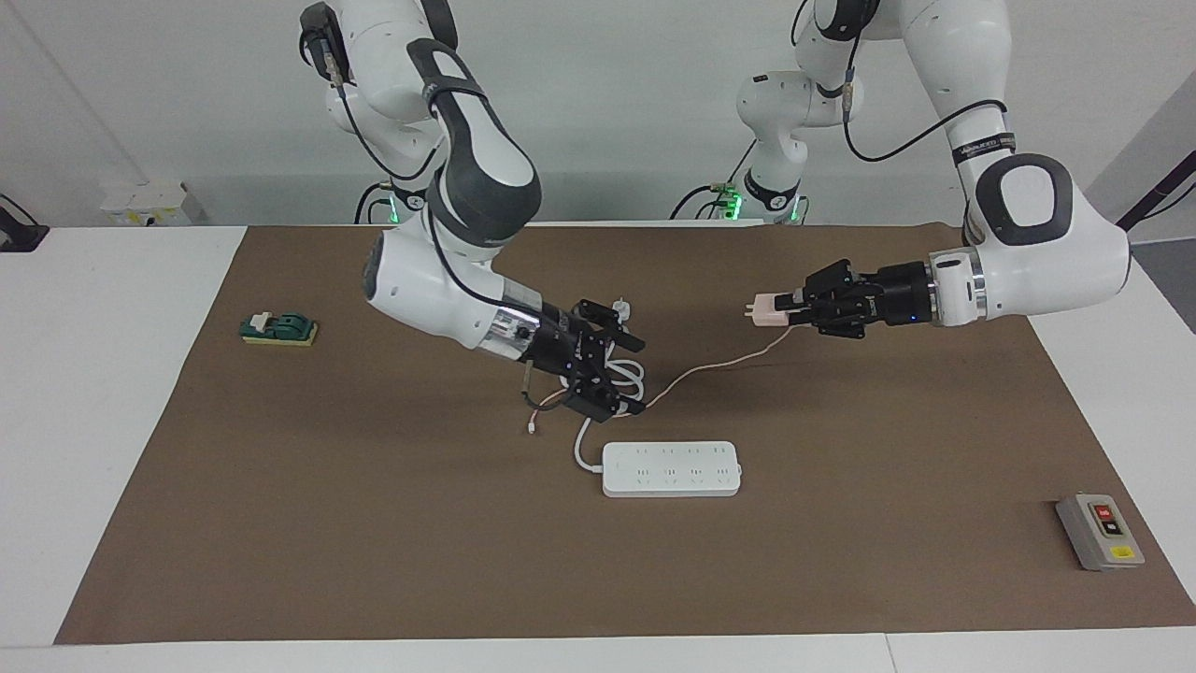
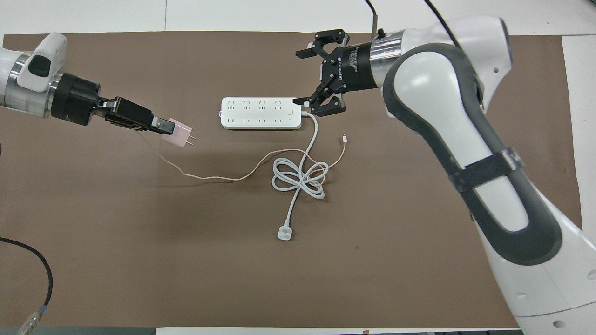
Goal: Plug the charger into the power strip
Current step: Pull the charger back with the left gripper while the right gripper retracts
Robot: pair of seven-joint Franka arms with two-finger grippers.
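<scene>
The power strip [image 1: 671,468] [image 2: 260,113] lies flat on the brown mat, sockets up. Its thick white cord [image 2: 300,177] coils nearer to the robots and ends in a small white plug [image 2: 284,233]. My left gripper [image 1: 790,308] [image 2: 160,124] is shut on the pale-pink charger [image 1: 766,309] [image 2: 179,134] and holds it in the air over the mat, toward the left arm's end from the strip, prongs pointing sideways toward the right arm's end. Its thin pink cable [image 1: 719,365] [image 2: 223,177] trails down onto the mat. My right gripper [image 1: 635,374] [image 2: 301,78] is open and empty, above the strip's cord end.
A grey box with red and black buttons [image 1: 1100,531] sits on the mat's corner at the left arm's end. A green object on a yellow pad [image 1: 278,328] sits at the right arm's end. The pink cable's free end [image 2: 344,137] lies beside the coil.
</scene>
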